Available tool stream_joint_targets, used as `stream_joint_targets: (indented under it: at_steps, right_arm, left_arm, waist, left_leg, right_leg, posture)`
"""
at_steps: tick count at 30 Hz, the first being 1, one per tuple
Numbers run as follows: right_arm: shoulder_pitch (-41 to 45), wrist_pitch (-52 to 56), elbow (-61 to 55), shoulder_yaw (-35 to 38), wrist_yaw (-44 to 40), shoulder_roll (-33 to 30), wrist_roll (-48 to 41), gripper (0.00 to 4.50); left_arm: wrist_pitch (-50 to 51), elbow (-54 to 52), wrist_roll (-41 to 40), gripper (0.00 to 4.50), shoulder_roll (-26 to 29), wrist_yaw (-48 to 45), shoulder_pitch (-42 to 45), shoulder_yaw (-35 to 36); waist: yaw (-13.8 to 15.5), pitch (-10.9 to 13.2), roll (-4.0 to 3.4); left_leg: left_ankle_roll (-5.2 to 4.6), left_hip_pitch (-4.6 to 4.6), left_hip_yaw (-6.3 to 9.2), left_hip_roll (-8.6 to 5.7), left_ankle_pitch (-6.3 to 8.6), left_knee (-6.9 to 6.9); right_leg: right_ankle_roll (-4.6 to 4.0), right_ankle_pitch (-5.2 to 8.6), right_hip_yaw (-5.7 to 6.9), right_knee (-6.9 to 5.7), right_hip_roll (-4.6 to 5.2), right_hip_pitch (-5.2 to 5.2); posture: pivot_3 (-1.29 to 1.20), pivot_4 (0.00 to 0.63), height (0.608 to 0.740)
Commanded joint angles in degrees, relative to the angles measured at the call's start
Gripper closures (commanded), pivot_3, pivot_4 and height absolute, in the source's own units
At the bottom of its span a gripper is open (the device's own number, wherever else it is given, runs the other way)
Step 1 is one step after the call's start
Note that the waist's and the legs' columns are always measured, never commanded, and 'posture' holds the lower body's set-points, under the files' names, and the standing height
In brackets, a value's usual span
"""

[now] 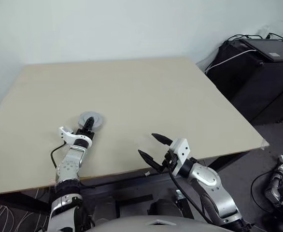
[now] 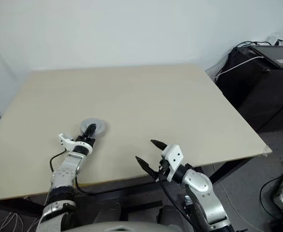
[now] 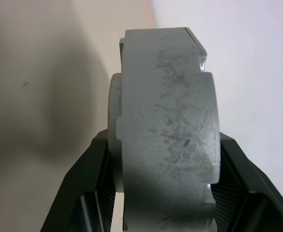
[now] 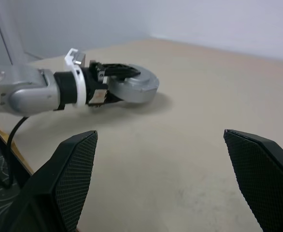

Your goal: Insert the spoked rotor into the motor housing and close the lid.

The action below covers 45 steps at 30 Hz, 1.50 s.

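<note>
A round grey motor housing is at the left of the tan table, its flat light-grey lid on top. My left gripper is shut on it from the near side, one black finger over the lid and the other under the shell. The left wrist view shows the housing edge-on between the fingers. I cannot tell whether it rests on the table or hangs just above it. The spoked rotor is hidden. My right gripper stands open and empty over the table's near edge, pointing toward the housing.
Black equipment cabinets with white and black cables stand off the table's right back corner. More cables lie on the floor at the right. The table's near edge runs under my right gripper.
</note>
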State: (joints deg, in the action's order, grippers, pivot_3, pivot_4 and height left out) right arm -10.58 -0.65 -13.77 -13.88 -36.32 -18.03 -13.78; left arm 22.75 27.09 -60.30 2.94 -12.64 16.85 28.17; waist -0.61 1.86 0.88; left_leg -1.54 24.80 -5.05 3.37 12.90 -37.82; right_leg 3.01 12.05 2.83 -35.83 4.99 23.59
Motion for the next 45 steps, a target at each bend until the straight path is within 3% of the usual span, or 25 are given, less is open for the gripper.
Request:
stream_joint_targets:
  at_steps: [1,13,22,29,30,45]
  right_arm:
    - [0.0,-1.6,-0.4,1.1,0.4,0.0,0.5,0.0]
    - [-0.8,-0.8,0.2,1.3,0.7,-0.1,0.9,0.0]
    - [-0.7,-0.5,0.9,1.4,1.0,-0.2,1.6,0.0]
    - [-0.4,-0.4,1.3,1.3,1.3,0.0,2.2,0.0]
    - [-0.4,-0.4,1.5,1.3,1.3,0.0,2.3,0.0]
    - [1.0,0.4,2.8,1.1,1.3,0.9,2.2,0.0]
  left_arm:
    - [-1.2,0.4,1.7,2.36,0.7,-2.7,4.4,0.4]
    - [-6.0,13.5,10.1,2.36,1.8,-0.4,13.4,3.2]
    - [-6.8,17.6,12.9,2.36,2.1,1.0,15.1,5.0]
    - [-3.7,12.8,13.1,0.17,1.2,1.5,11.3,4.7]
    - [-3.1,11.7,13.1,0.04,1.1,1.8,10.4,4.7]
    - [14.8,-13.2,10.4,0.04,1.1,1.2,-9.7,-0.9]
  waist:
    - [0.0,0.0,0.0]
    - [0.0,0.0,0.04]
    - [-0.1,0.0,0.06]
    - [-0.2,-0.1,0.06]
    - [-0.3,-0.1,0.05]
    - [-1.4,-1.0,-0.23]
  left_leg:
    - [0.0,0.0,-0.01,0.0,0.0,0.0]
    - [0.01,-0.02,0.03,0.0,-0.02,-0.03]
    - [0.04,-0.11,0.04,0.02,-0.03,-0.08]
    - [0.05,-0.14,0.03,0.04,-0.04,-0.11]
    - [0.05,-0.16,0.02,0.04,-0.04,-0.11]
    - [0.06,-0.42,0.04,0.11,-0.03,-0.06]
  right_leg:
    - [-0.01,0.0,0.0,0.0,0.0,0.0]
    - [0.0,-0.01,0.06,-0.01,-0.02,-0.08]
    - [0.03,-0.06,0.06,-0.06,-0.03,-0.16]
    - [0.04,-0.11,0.05,-0.08,-0.04,-0.17]
    - [0.04,-0.11,0.04,-0.08,-0.04,-0.17]
    - [0.04,-0.11,-0.27,-0.13,-0.1,-0.2]
  posture:
    - [0.0,0.0,0.74]
    - [0.0,0.0,0.74]
    - [0.0,0.0,0.74]
    - [0.0,0.0,0.74]
    - [0.0,0.0,0.74]
    - [0.0,0.0,0.74]
